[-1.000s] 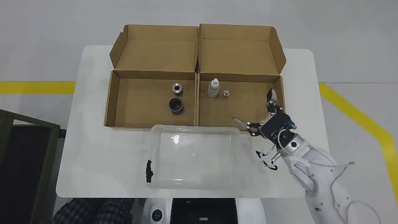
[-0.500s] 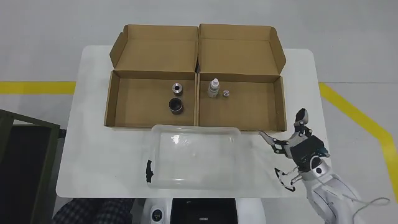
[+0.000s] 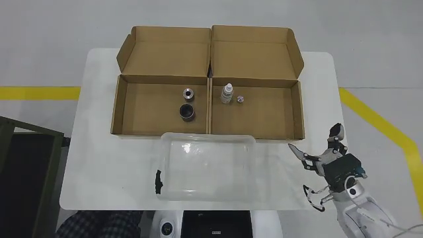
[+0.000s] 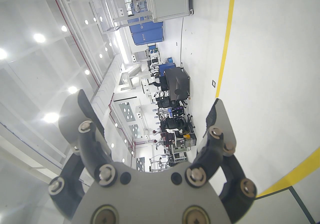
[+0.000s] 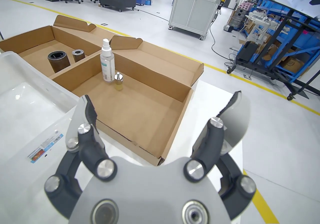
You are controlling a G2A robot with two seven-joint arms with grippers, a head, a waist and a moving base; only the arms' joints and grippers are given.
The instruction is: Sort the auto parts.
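Filling mid-frame: white table [image 3: 99, 139]; 2 open cardboard boxes [image 3: 210, 109] upper centre; clear bin [image 3: 208, 165] below; right gripper [image 3: 316, 141] lower right, jaws apart, empty; left gripper [image 4: 150, 100] equally spread; spray bottle [image 3: 227, 93], vial [image 3: 240, 98] in right-hand one; 2 cylinders [image 3: 188, 112] in left-hand one.

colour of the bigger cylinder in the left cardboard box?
The bigger cylinder is dark brown, almost black, with a black bore. It shows best in the right wrist view.

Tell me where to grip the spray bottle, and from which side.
Grip its straight round body, below the narrow sprayer. The spray bottle stands upright between the box divider and a small capped vial, so probably descend from above, closing front to back.
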